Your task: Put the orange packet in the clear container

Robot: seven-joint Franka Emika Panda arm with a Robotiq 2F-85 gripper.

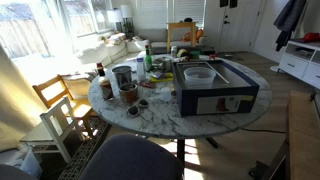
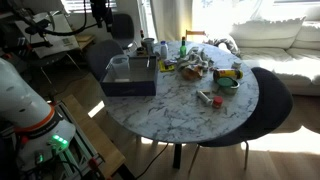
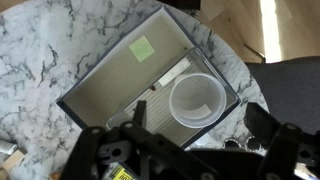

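Observation:
The clear container (image 3: 195, 98) is a translucent whitish tub standing inside the dark blue box (image 3: 120, 85), near one corner of it. It shows in both exterior views (image 1: 197, 72) (image 2: 122, 64). My gripper (image 3: 200, 118) hangs high above the box, open and empty, with the container below its dark fingers. A small orange-yellow item (image 2: 229, 73) lies beside a green bowl on the far side of the round marble table (image 2: 190, 115). It may be the orange packet, but it is too small to tell.
A green sticky note (image 3: 143, 47) is on the inside floor of the box. A metal can (image 1: 122, 77), bottles (image 1: 101, 85) and a cluster of food items (image 2: 190, 67) crowd the table beside the box. Wooden chairs (image 1: 58, 100) and a dark chair (image 2: 272, 100) ring the table.

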